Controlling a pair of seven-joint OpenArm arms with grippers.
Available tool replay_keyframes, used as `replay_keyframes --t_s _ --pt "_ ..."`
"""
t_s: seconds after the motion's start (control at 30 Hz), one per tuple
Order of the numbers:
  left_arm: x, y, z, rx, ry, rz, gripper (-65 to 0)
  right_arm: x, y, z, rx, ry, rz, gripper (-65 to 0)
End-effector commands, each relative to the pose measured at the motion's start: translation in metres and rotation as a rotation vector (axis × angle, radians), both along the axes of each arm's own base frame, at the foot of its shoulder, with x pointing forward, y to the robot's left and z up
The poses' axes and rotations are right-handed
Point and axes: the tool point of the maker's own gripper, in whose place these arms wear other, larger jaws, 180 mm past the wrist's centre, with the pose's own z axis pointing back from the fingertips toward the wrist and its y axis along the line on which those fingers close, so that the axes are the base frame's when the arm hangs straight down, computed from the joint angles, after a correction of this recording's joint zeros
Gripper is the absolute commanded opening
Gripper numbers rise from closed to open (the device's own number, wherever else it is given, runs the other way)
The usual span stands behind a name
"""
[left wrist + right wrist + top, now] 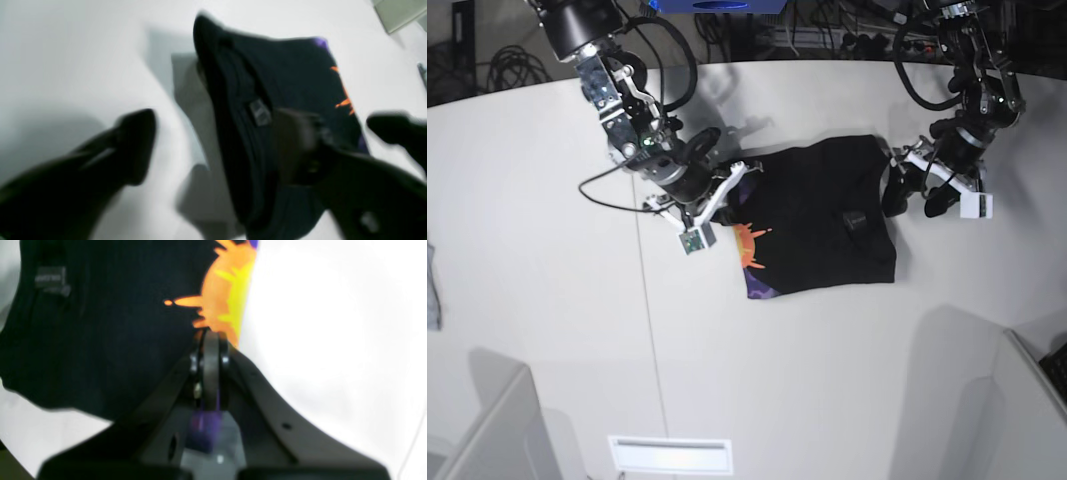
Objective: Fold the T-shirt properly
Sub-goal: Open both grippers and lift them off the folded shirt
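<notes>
Roughly mid-bench: one T-shirt, black, folded to a rough rectangle, orange sun and purple print showing at its near-left corner in base view. One neck label visible in both wrist views, blurred.

Edges: far edge of shirt runs from right claw to left claw; near edge lies flat w/ slightly curled corner. Small dark lump on top of shirt, right of centre; cannot tell what.

Right claw: clenched on shirt edge at the orange print, purple cloth pinched between the pads. Left claw: released, fingers spread wide, one over bare bench, other over shirt edge; nothing held. Just beside shirt's right edge in base view.

Open room: wide white bench to near side and left of shirt, bare. Grey cloth scrap at far left edge, well apart. Two raised panels at near corners, one vent slot at near edge. Cables beyond far edge.

Count: 1 shirt, 2 claws, 1 scrap.
</notes>
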Motion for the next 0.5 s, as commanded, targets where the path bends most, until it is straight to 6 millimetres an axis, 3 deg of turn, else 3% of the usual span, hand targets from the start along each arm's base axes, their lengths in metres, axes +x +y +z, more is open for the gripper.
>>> replay_keyframes --t_s 0.0,0.13,0.23,0.47 --pt "0.011 0.002 0.01 -0.014 -0.048 0.003 -5.8 0.008 -0.005 0.013 0.013 -0.046 -0.013 -65.0" --pt "0.016 -0.016 -0.006 -0.055 -0.012 -0.035 -3.5 -0.001 -0.016 0.01 -0.001 -0.037 -0.022 -65.0" --pt "0.024 -0.033 -0.007 -0.073 -0.013 -0.078 -3.3 -0.008 -0.014 0.014 0.009 -0.042 -0.016 -65.0" --pt "0.035 -0.053 -0.03 -0.126 0.047 -0.114 -3.3 -0.022 -0.01 0.026 0.033 -0.057 -0.008 -65.0"
